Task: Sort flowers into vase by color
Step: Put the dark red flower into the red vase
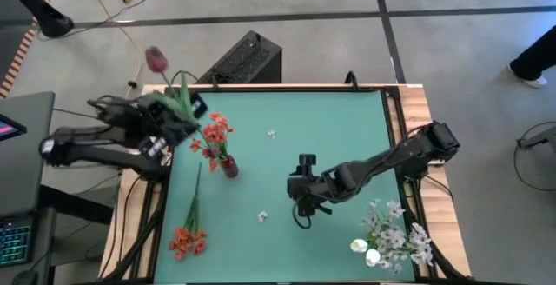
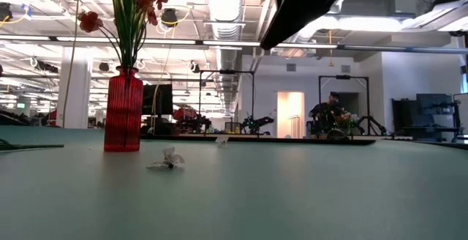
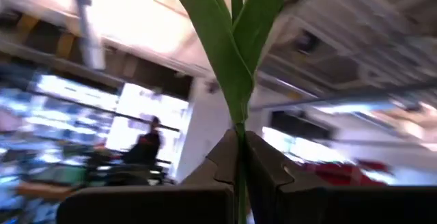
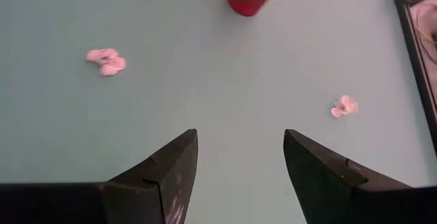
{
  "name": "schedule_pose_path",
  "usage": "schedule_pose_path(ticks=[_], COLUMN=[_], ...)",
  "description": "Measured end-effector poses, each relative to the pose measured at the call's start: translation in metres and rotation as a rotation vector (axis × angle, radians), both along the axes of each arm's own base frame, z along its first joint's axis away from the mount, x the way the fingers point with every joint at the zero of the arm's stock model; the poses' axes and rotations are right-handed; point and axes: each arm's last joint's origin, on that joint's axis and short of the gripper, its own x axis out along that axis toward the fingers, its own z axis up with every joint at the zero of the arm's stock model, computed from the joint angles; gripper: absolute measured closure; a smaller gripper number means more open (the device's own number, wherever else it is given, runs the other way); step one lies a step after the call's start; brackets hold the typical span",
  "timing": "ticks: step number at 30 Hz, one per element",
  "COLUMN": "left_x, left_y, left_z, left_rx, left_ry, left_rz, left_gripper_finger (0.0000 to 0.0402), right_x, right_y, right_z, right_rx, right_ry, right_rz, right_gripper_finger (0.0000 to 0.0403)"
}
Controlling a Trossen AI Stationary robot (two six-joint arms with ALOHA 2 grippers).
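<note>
The dark red bud [image 1: 155, 58] is in my left jaws [image 1: 178, 118], which are clamped shut on its thin green stem [image 3: 239, 149]. In my left wrist view the stem runs straight up between the two closed fingers [image 3: 270, 173] and splits into long green leaves [image 3: 222, 46]. From above, the bud hangs out past the far left corner of the desk [image 1: 347, 111], over the floor, with the stem slanting back to my left jaws near the desk's left edge.

Just beside that grip stands the red vase [image 2: 123, 110], upright, already carrying orange-red clusters [image 1: 213, 135] on green stems. Another orange-red flower [image 1: 188, 240] lies flat near the front left of the desk, stem pointing towards the vase.

My right jaws [image 1: 303, 200] hover over the middle of the desk, spread wide and holding nothing; bare green surface shows between them. Two small loose white blossoms [image 4: 106, 61] [image 4: 343, 106] lie on the desk ahead of them, well apart from each other.

The white blossom sprays and white buds [image 1: 393, 237] lie in a heap at the front right corner.
</note>
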Motion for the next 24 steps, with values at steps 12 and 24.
schedule_pose_path(ticks=[12,24], left_x=[0.062,0.06], left_y=[-0.071,-0.126], left_z=[0.04,0.0], left_rx=[0.305,0.515], left_ry=[0.097,0.325], left_rz=[-0.138,-0.094], left_gripper_finger=[0.0401,0.0401], right_x=[0.002,-0.008], right_y=[-0.008,-0.008], right_z=[-0.001,-0.035], right_rx=[0.035,0.007], right_ry=[0.013,0.054], right_rz=[-0.029,-0.004], right_gripper_finger=[0.0159,0.0159])
